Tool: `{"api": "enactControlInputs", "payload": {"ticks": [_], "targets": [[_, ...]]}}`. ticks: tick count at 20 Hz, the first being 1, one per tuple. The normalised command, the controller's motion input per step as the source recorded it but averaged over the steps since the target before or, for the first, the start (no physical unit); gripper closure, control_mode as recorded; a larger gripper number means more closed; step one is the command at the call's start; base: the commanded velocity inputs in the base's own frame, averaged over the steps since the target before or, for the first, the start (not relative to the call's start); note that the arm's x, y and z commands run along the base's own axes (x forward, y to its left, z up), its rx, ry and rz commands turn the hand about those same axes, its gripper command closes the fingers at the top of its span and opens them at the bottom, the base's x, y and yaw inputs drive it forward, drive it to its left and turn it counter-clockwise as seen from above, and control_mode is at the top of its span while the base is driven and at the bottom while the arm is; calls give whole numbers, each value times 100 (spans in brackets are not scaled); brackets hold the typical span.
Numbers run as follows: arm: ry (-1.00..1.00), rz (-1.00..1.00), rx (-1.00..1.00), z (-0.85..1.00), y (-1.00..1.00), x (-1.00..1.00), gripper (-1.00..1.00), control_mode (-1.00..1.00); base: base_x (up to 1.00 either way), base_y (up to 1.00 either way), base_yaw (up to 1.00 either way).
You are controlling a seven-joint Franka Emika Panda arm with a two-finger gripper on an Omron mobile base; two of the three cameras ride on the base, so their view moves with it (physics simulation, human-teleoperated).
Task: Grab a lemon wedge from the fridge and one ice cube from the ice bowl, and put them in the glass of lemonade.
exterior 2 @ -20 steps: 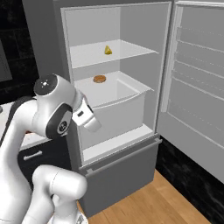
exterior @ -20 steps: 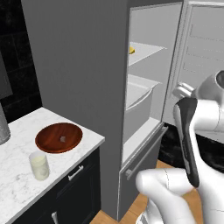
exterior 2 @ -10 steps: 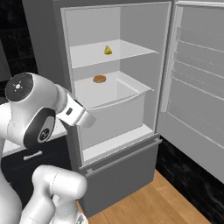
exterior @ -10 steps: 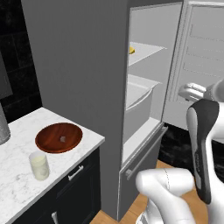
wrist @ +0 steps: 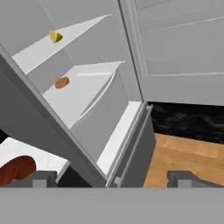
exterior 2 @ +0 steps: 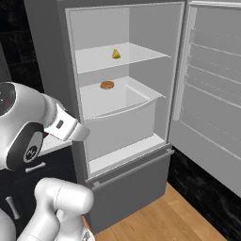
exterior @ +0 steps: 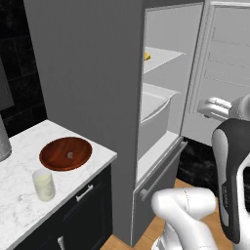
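Fridge (exterior 2: 141, 28) door's open, so I have a clear line to the lemon wedge (exterior 2: 116, 54) on the top shelf, upper centre. Gripper (wrist: 111, 177) spread, empty, facing in. Ice bowl (exterior: 65, 153) and glass of lemonade (exterior: 43, 184) wait on the tabletop (exterior: 19, 215), lower left.

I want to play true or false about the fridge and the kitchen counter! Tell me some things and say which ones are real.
1. The fridge door is open. True.
2. The lemon wedge sits on the upper shelf in the fridge. True.
3. The gripper is holding the lemon wedge. False: its fingertips are spread with nothing between them, and the wedge is on its shelf.
4. The ice bowl is inside the fridge. False: it sits on the marble counter, next to the fridge.
5. The glass of lemonade stands on the counter near the bowl. True.
6. The ice cube is in the glass. False: it lies in the bowl.
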Motion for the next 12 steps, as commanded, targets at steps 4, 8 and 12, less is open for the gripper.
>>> {"api": "enactControlInputs", "payload": {"ticks": [4, 8, 12], "targets": [[0, 0, 0, 0, 0, 0, -100, -100, 0, 0, 0], [0, 0, 0, 0, 0, 0, -100, -100, 0, 0, 0], [0, 2, 0, -14, -15, 0, -100, -100, 0, 0, 0]]}}
